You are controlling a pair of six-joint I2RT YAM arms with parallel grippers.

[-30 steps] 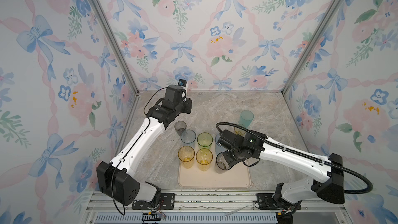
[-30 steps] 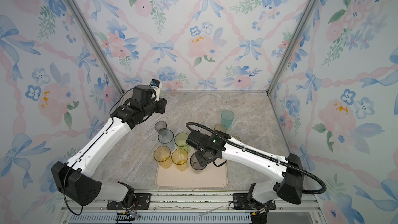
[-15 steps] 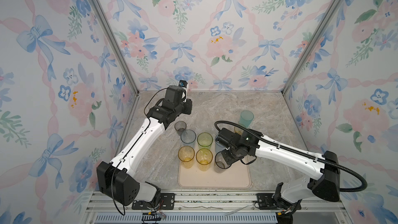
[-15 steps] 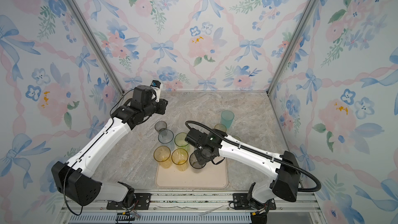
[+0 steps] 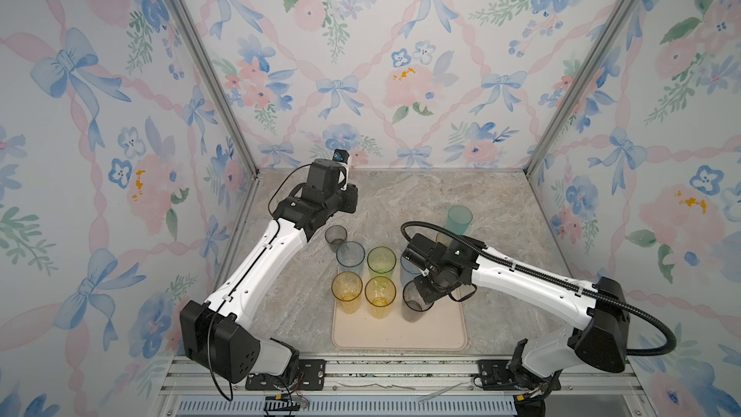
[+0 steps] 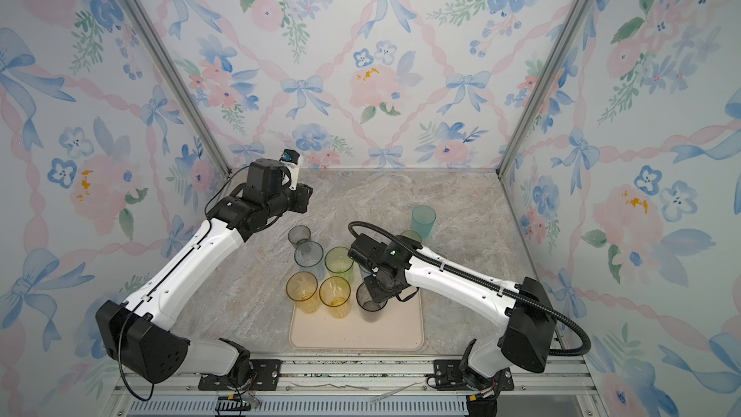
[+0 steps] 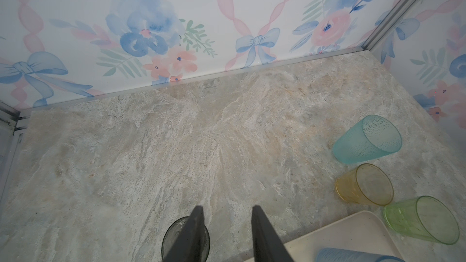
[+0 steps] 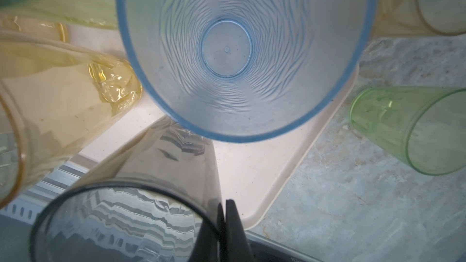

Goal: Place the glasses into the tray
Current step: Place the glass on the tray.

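- In a top view, the right end effector (image 5: 426, 294) had shifted the grey glass (image 5: 414, 304) slightly inward, over the tray (image 5: 401, 336); release seemed next.
- Left wrist: the left end effector (image 7: 227, 209) stood part-open and empty.
- Right wrist: the right end effector was pinched shut on the grey glass's rim.

We can read no text, label, brand, number or sign in any view. A tiny pale mark on the left arm (image 5: 294, 210) is too small to make out.
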